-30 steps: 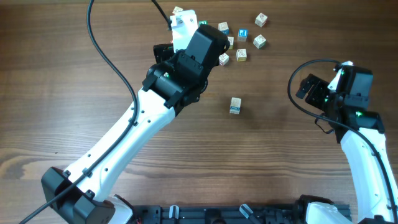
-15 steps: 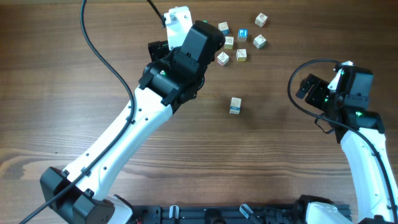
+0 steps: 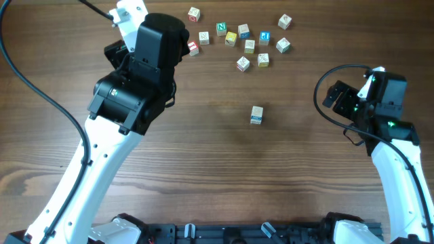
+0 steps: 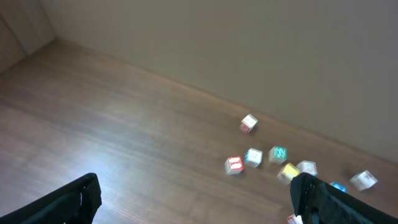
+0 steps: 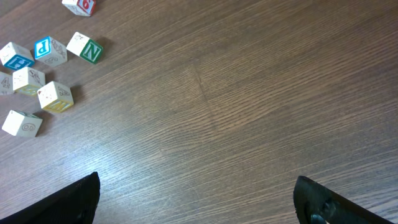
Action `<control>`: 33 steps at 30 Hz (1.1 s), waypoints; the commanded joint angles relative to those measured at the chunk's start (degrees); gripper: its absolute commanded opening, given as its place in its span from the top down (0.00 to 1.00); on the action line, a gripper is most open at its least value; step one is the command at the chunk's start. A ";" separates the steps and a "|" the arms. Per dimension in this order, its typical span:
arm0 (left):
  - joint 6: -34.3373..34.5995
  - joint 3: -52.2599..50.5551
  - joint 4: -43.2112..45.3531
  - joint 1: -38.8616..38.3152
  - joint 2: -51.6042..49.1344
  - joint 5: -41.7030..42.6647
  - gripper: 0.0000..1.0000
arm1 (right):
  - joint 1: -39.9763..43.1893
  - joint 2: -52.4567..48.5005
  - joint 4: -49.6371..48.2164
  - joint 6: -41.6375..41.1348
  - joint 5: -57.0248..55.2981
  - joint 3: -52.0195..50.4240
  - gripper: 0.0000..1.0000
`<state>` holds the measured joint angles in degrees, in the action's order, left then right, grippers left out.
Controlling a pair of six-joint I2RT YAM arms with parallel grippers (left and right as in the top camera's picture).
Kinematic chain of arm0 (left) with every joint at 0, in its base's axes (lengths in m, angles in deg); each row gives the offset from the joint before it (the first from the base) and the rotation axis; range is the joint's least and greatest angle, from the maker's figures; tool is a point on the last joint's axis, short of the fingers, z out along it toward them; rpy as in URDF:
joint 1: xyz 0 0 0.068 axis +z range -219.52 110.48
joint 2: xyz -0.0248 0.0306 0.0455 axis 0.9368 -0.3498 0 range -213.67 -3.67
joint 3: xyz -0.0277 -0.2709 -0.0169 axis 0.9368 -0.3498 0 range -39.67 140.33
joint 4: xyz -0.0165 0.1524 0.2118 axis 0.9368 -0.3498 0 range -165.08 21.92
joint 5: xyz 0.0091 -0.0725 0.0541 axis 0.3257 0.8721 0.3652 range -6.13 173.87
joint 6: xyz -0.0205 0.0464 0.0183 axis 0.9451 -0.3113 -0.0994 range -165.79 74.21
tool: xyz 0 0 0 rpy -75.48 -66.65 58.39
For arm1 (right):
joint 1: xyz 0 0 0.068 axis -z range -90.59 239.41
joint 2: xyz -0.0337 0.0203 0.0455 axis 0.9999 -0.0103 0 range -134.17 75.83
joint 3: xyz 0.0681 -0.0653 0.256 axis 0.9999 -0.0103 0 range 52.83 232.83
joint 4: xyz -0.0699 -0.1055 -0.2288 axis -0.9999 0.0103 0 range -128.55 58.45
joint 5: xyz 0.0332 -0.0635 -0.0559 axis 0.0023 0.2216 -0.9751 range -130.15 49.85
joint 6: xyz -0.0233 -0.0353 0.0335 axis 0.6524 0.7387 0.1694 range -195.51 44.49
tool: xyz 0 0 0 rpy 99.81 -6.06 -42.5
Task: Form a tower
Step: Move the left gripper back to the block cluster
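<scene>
The tower (image 3: 256, 114) stands alone, central on the tabletop (image 3: 203, 169); loose cubes (image 3: 244, 45) lie near its far edge. Left tool (image 4: 194, 198) and right tool (image 5: 196, 198) gape empty.

Dark wood-grain table (image 3: 203, 169) meets a plain beige wall (image 4: 249, 50).

White-shelled arms (image 3: 88, 176), black joints, black cables (image 3: 34, 88).

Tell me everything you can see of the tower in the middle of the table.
The tower stands alone on the wooden table, apart from the loose cubes farther back. From overhead it shows a pale wooden top face and a side with blue near the bottom. It looks upright; its cube count cannot be told. Nothing touches it but the table.
</scene>
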<state>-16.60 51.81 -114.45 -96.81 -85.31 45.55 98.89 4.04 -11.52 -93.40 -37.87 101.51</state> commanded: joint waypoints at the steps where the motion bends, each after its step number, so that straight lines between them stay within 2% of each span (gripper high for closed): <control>1: -0.46 0.79 -2.16 0.20 0.70 -0.76 0.00 | -0.02 -0.66 -2.75 -6.21 2.45 0.74 0.00; 2: -0.46 0.79 -1.84 0.20 0.70 -0.79 0.00 | -0.02 -0.63 -3.76 -14.69 8.92 0.74 0.00; 3: -0.46 0.79 -0.44 0.20 0.66 -0.76 0.00 | -0.02 -0.74 -2.32 -29.38 17.29 0.72 0.00; 5: -0.44 0.79 1.68 0.20 0.63 -0.72 0.00 | -0.02 -0.87 1.57 -37.22 18.27 0.70 0.00; 6: -0.39 0.79 2.40 0.20 0.63 -0.33 0.00 | -0.02 -0.87 2.78 -38.42 17.20 0.70 0.00; 9: -1.16 0.79 5.62 0.22 -0.63 5.14 0.00 | -0.02 -0.87 4.44 -38.69 14.21 0.70 0.00; 11: -6.19 0.79 7.96 1.14 -2.25 13.11 0.00 | -0.02 -0.87 5.46 -38.69 14.05 0.70 0.00; 12: -6.51 0.94 8.52 2.36 -3.65 17.16 0.00 | -0.02 -0.87 5.68 -38.66 14.03 0.70 0.00; 16: -10.05 9.84 4.90 6.64 -12.66 30.40 0.01 | -0.02 -0.87 6.45 -38.69 14.05 0.70 0.00; 20: -15.76 35.21 -7.93 5.57 -32.74 31.06 0.01 | -0.02 -0.87 6.49 -38.71 14.05 0.70 0.00; 22: -15.74 40.13 -8.33 5.27 -38.12 31.30 0.00 | -0.02 -0.87 6.49 -38.86 14.05 0.70 0.00; 25: -15.52 41.13 -6.25 5.25 -44.46 35.80 0.00 | -0.02 -0.87 6.49 -39.56 14.05 0.70 0.00; 30: -17.00 41.13 -1.18 4.96 -54.66 35.95 0.01 | -0.02 -0.87 6.49 -39.56 14.05 0.70 0.00; 33: -16.98 41.11 1.33 4.55 -58.90 36.02 0.04 | -0.02 -0.87 6.49 -39.56 14.05 0.70 0.00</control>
<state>-32.25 91.44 -114.97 -91.65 -141.05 80.80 98.95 3.71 -4.92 -132.33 -23.46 101.53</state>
